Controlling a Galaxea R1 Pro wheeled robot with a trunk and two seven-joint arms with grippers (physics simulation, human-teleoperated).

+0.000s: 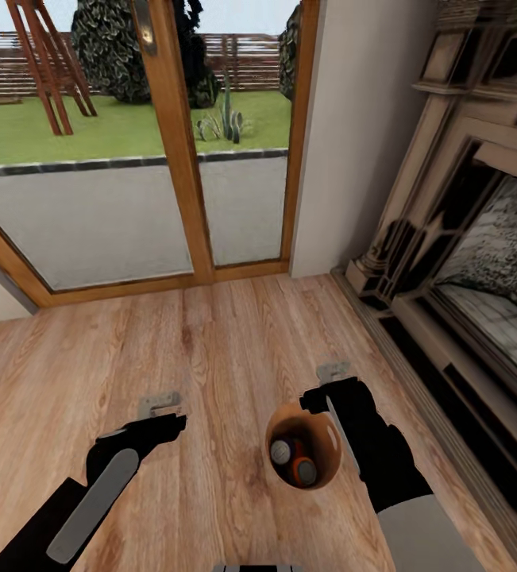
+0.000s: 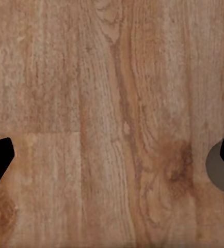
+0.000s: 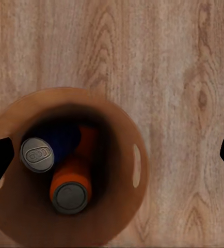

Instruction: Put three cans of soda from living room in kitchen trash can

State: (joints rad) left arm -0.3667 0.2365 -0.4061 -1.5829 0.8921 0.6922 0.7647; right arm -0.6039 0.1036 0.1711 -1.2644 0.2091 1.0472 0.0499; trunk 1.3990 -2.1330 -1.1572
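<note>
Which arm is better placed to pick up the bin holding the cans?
Right. The right gripper hangs beside the bin, which sits just under its jaws in the right wrist view. The left gripper is over bare floor.

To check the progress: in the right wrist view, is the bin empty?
No, the bin holds cans: a dark blue can and an orange can lie inside it.

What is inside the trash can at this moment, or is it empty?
Not empty. The trash can holds a dark blue soda can and an orange soda can; more orange shows behind them, possibly a third.
</note>
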